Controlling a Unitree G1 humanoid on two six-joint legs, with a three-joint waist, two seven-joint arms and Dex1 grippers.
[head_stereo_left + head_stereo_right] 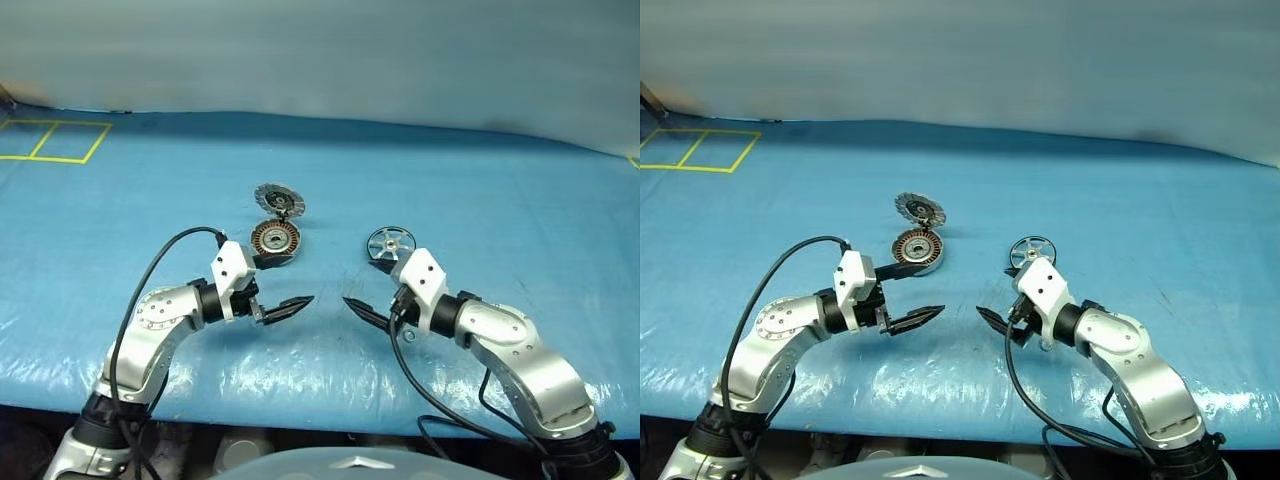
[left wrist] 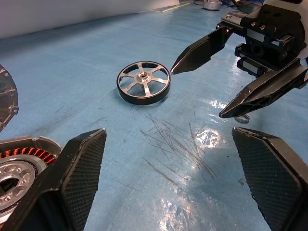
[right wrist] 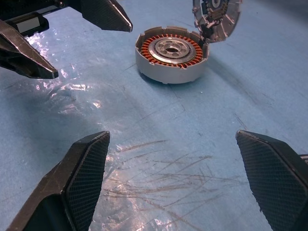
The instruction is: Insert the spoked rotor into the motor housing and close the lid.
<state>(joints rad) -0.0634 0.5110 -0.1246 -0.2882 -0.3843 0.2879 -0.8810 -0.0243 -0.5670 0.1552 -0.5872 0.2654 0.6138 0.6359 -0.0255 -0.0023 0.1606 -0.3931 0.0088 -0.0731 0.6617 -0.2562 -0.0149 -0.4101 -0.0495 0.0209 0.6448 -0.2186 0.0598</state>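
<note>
Resting flat on the blue plastic-covered tabletop (image 1: 500,200), a small shiny silver metal spoked rotor (image 1: 389,243), six spokes round a hub, lying just beyond the right pincer (image 1: 372,311), toward the far edge. Sitting to its left, well apart, a round shallow silver-rimmed motor housing (image 1: 276,240) ringed inside with copper-brown windings, just beyond the left pincer (image 1: 282,306). Standing tilted open at the housing's far side, a hinged round lid (image 1: 280,199) showing its grey-black segmented face. Both pincers hovering released and spread wide, gripping nothing, tips pointing inward at each other across a bare gap near the tabletop's near edge. Right arm judged nearer the rotor, so likelier to be making the pickup; rotor round, offering no long axis, any rim approach serving. Open cloth lying all around rotor and between rotor and housing, leaving free room for carrying leftward. Near edge lying close behind the pincers; yellow taped squares (image 1: 55,141) sitting at the far left corner, well clear.
</note>
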